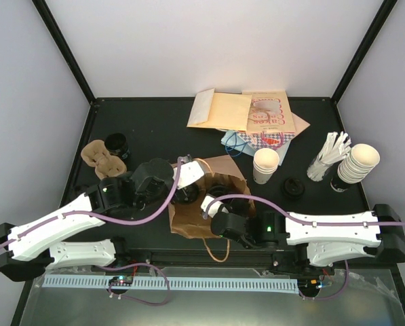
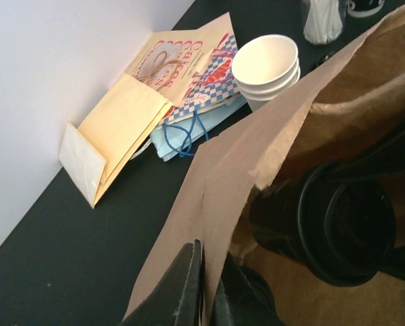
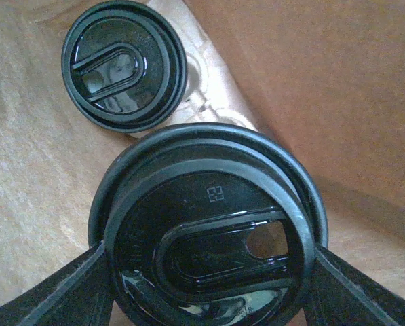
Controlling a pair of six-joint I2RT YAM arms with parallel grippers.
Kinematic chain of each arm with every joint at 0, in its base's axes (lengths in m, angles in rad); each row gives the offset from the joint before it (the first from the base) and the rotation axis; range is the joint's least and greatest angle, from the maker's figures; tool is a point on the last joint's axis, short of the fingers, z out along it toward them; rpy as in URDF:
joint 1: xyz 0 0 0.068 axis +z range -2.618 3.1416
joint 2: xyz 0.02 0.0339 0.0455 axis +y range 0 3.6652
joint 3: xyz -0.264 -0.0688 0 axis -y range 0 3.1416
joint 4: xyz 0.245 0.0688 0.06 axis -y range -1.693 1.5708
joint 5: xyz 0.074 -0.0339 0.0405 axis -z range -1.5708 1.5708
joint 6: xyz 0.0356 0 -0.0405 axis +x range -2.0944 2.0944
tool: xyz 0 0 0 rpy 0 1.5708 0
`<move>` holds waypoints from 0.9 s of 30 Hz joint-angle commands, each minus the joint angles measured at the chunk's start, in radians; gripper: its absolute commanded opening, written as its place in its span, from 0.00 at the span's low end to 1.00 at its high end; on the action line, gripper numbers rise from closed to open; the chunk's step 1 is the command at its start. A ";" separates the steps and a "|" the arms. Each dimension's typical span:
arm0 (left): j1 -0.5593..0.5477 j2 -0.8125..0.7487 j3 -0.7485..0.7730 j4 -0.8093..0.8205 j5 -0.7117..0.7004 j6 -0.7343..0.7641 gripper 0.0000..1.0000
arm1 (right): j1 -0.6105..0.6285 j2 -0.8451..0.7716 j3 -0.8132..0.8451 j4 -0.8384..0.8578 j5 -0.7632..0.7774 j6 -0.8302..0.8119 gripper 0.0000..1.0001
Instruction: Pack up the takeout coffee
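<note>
Right wrist: takeout coffee point(image 3: 209, 238) beside bag wall point(image 3: 324, 88)

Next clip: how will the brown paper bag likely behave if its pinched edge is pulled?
Probably floppy: the brown paper bag is thin and creased, its wall buckling where the left gripper pinches it. Likely light, so a tug may drag it whole, though the lidded cup standing inside could anchor it somewhat. The pinched rim might tear.
</note>
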 commanded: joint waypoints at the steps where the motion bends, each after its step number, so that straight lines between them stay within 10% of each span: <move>1: -0.007 -0.020 0.063 -0.009 0.041 -0.035 0.12 | -0.003 0.002 -0.044 0.059 -0.029 0.039 0.55; 11: -0.004 -0.104 0.176 -0.024 0.139 -0.168 0.80 | -0.006 -0.024 -0.097 0.110 -0.041 0.006 0.54; 18: 0.105 -0.189 0.250 0.014 0.228 -0.289 0.93 | -0.020 -0.101 -0.150 0.167 -0.086 -0.063 0.54; 27: 0.736 0.073 0.268 -0.137 0.674 -0.395 0.93 | -0.046 -0.125 -0.175 0.187 -0.150 -0.236 0.54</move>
